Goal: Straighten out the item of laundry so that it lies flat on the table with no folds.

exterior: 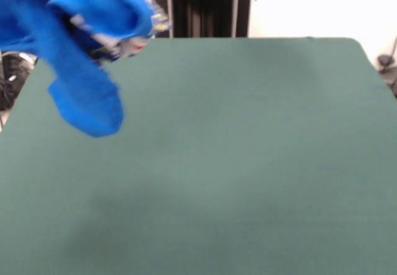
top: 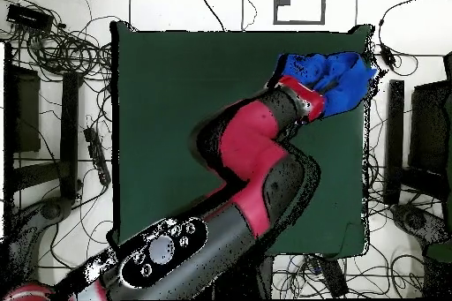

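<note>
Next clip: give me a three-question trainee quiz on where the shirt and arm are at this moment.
1. True or false: the blue T-shirt lies spread flat on the green table.
2. In the overhead view, which part of the table is the T-shirt over? A) the middle B) the upper right corner C) the lower left corner
3. Fill in: the arm that reaches to the shirt is red and ____.

Key: 1 false, it hangs bunched above the table. 2 B. 3 black.
</note>
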You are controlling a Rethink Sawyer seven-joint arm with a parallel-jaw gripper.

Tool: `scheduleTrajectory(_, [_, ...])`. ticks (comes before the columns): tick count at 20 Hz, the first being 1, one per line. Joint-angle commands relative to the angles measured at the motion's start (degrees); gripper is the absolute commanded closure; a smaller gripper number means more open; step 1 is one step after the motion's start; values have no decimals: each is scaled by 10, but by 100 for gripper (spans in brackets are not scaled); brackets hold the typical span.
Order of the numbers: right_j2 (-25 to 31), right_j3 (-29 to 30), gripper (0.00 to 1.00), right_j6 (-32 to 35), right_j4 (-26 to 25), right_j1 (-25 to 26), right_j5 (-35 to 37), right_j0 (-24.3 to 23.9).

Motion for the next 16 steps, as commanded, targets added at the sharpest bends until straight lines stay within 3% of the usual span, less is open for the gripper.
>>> scheduleTrajectory(1, [-24, 33, 100, 212, 71, 45, 170, 60])
scheduleTrajectory(10, [106, 61, 100, 232, 93, -12, 174, 50])
scheduleTrajectory(16, [243, 91, 100, 214, 104, -75, 133, 1])
